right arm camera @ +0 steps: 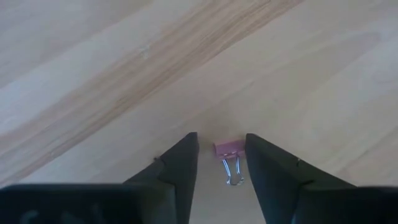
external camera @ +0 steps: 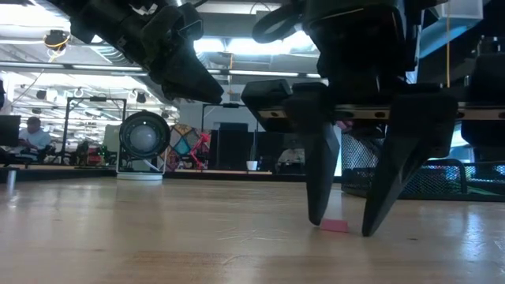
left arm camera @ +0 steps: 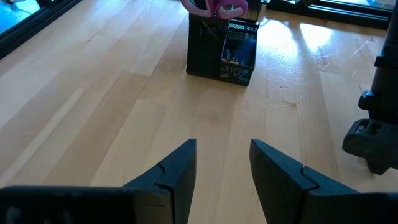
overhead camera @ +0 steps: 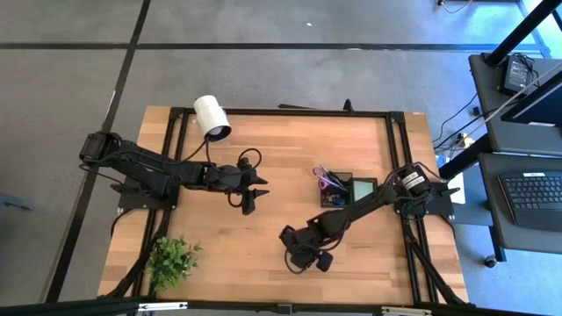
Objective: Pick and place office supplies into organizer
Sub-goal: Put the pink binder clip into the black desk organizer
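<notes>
A small pink binder clip (right arm camera: pixel 229 148) with wire handles lies flat on the wooden table near its front edge. My right gripper (right arm camera: pixel 222 155) stands open over it, pointing steeply down, one finger on each side; the low view shows the clip (external camera: pixel 334 226) between the fingertips. The black organizer (overhead camera: pixel 349 190) stands right of centre and holds purple-handled scissors (left arm camera: pixel 216 7) and other supplies. My left gripper (overhead camera: pixel 255 197) hovers open over the table's middle with nothing between its fingers, facing the organizer (left arm camera: pixel 221 53). My right gripper comes from above with its fingers on both sides of the clip's pink body (right arm camera: pixel 236 147), and their tips reach down to the table. The body lies close against one finger (right arm camera: pixel 258 163). I cannot tell whether it touches.
A white cylinder (overhead camera: pixel 211 117) lies at the far left of the table and a small green plant (overhead camera: pixel 173 257) stands at the near left corner. Bare wood stretches between the arms and in front of the organizer.
</notes>
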You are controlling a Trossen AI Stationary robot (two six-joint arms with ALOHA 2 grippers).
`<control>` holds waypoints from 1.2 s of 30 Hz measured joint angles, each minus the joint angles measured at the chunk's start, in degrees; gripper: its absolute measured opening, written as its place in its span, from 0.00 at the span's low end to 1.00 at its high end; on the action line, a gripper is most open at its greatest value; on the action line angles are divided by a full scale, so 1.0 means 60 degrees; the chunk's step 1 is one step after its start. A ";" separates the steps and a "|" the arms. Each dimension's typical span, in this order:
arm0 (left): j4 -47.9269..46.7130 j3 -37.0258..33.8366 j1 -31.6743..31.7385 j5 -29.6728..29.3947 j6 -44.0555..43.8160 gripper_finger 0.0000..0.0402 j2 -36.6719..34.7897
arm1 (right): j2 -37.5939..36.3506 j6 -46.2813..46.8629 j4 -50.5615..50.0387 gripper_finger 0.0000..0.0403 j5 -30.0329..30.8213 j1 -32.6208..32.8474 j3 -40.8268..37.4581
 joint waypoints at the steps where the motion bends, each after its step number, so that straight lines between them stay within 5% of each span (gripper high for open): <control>1: 0.0000 0.0000 0.0000 0.0000 -0.0002 0.36 0.0001 | 0.0003 0.0000 0.0000 0.34 0.0000 0.0000 0.0000; 12: 0.0000 0.0000 0.0000 0.0000 0.0002 0.36 0.0001 | 0.0000 0.0024 0.0049 0.14 0.0024 0.0007 -0.0004; 21: 0.0000 0.0000 0.0000 0.0000 0.0005 0.36 0.0003 | -0.0302 0.3389 0.0181 0.14 0.0176 -0.0035 -0.0034; 28: 0.0004 0.0000 0.0000 0.0000 0.0015 0.36 0.0000 | -0.1787 0.6746 -0.1261 0.14 0.2672 -0.0354 -0.0034; 36: 0.0047 0.0000 0.0000 0.0000 0.0023 0.36 0.0002 | -0.3699 1.0409 -0.5741 0.14 0.4273 -0.0976 -0.0022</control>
